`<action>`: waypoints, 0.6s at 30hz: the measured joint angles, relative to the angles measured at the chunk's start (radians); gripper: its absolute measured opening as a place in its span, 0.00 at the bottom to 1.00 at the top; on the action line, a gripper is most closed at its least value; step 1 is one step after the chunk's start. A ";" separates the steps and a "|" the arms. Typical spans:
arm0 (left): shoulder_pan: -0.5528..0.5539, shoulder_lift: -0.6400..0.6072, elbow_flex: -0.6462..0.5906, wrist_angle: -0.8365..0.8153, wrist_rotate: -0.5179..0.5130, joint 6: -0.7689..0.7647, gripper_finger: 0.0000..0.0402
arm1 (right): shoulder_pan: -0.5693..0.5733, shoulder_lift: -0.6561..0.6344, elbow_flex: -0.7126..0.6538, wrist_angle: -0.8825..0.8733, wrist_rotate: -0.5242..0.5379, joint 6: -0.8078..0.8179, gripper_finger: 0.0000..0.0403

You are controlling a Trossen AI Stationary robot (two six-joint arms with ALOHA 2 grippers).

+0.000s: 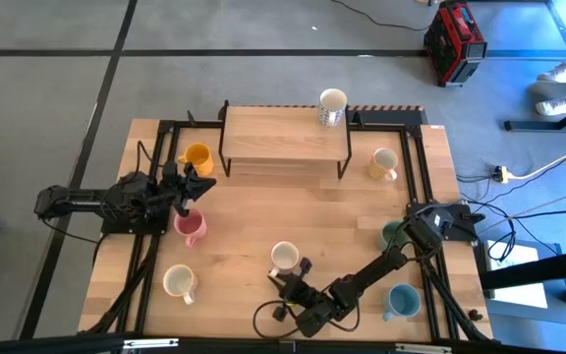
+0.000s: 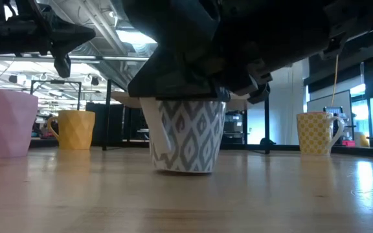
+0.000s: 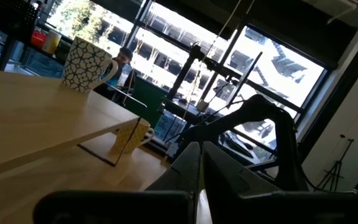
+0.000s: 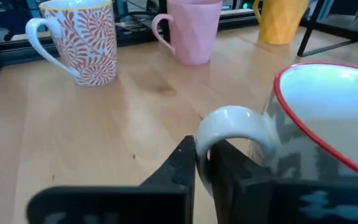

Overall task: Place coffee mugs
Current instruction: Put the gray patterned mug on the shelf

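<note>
A white mug with a grey pattern and a red rim (image 1: 284, 258) (image 2: 186, 136) stands near the table's near edge, and my right gripper (image 1: 299, 278) (image 4: 205, 169) is closing at its handle. My left gripper (image 1: 195, 186) (image 3: 199, 167) is shut on nothing and hovers between the orange-yellow mug (image 1: 198, 156) and the pink mug (image 1: 190, 227). Other mugs stand on their bases: a white one with an orange pattern (image 1: 179, 282), a yellow-checked one (image 1: 383, 163), a green one (image 1: 393, 234), a light blue one (image 1: 399, 300), and a patterned white one (image 1: 332, 106) on the wooden shelf. My right gripper is at the mug's white loop handle (image 4: 227, 119) with nothing between its two fingers (image 4: 182, 163). The fingers come at it from the table's near side and lie across the handle's curve. The mug stands upright with its base (image 2: 185, 169) on the table.
A wooden shelf on black wire legs (image 1: 283, 138) stands at the far middle of the table. Black rails (image 1: 416, 167) run along the left, right and far sides. Bare wood lies in the table's middle (image 1: 293, 206). A red box (image 1: 455, 39) sits on the floor beyond.
</note>
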 joint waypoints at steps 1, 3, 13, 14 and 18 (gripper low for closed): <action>0.000 0.000 0.000 -0.004 0.000 0.000 0.03 | 0.001 -0.004 0.000 -0.006 -0.006 -0.005 0.03; 0.000 0.000 0.000 -0.019 0.000 0.000 0.03 | 0.002 -0.008 0.000 -0.004 -0.019 -0.008 0.02; 0.000 0.000 0.000 -0.028 0.023 0.000 0.03 | 0.014 -0.075 -0.002 -0.046 -0.119 -0.016 0.01; 0.000 0.000 0.000 -0.028 0.025 -0.001 0.03 | 0.013 -0.084 -0.002 -0.060 -0.135 -0.018 0.01; 0.000 0.000 0.000 -0.029 0.031 0.000 0.03 | 0.006 -0.119 -0.002 -0.110 -0.163 -0.024 0.00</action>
